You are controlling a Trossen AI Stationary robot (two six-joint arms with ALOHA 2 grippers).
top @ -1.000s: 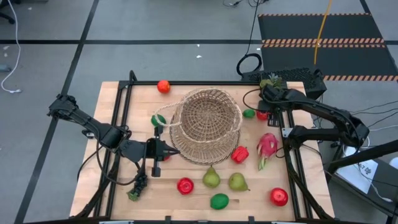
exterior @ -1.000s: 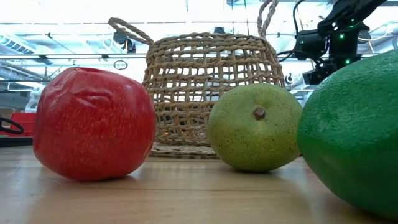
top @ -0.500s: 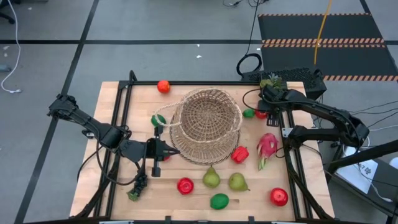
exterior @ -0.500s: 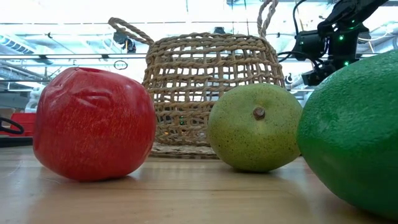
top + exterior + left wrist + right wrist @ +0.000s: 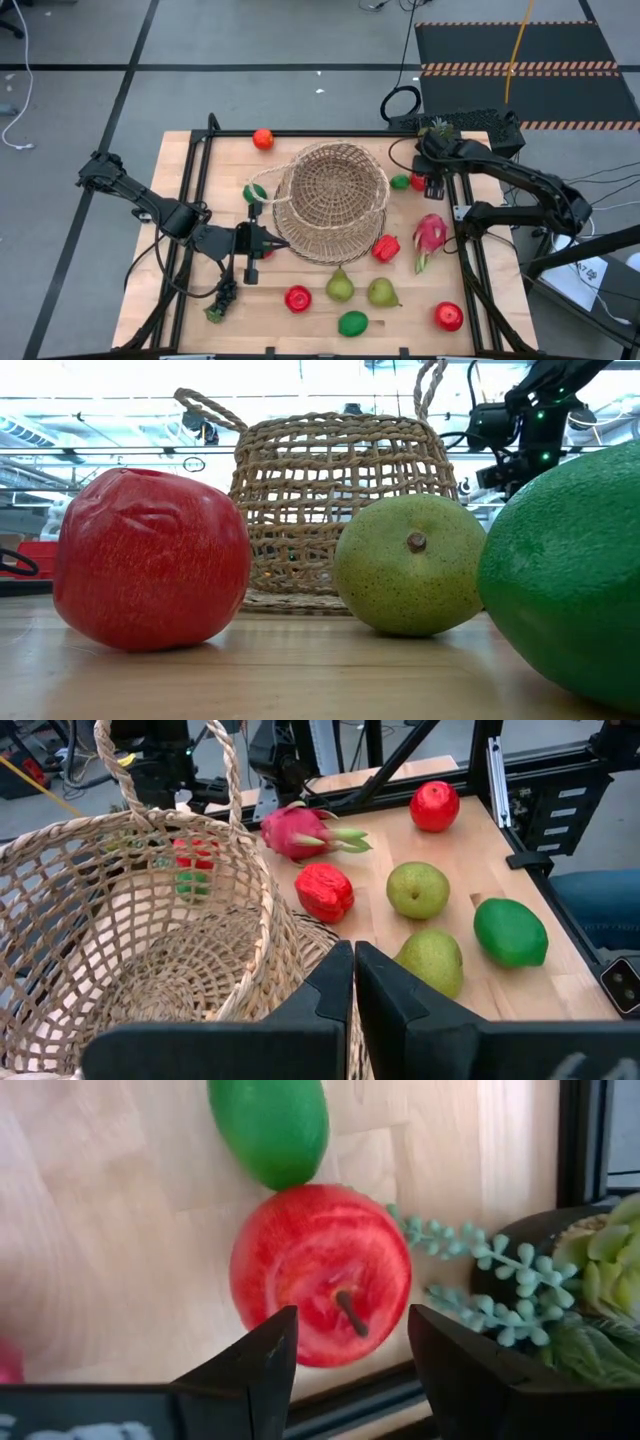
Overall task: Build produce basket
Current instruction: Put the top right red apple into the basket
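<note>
One red apple (image 5: pixel 320 1275) lies straight ahead of the right gripper (image 5: pixel 345 1350), stem up, centred between its spread jaws, not yet pinched. It sits on the desk (image 5: pixel 200 170) beside a lime (image 5: pixel 268 1125), just right of the basket (image 5: pixel 330 200), so the right arm is far nearer. The left gripper (image 5: pixel 352 982), jaws pressed together, waits at the basket's left rim.

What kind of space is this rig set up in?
Most likely a robotics lab or workshop, not a kitchen. A wooden table in a black frame stands on grey floor marked with black tape, loose cables trail about, and a hazard-striped mat lies behind. The produce is toy fruit.
</note>
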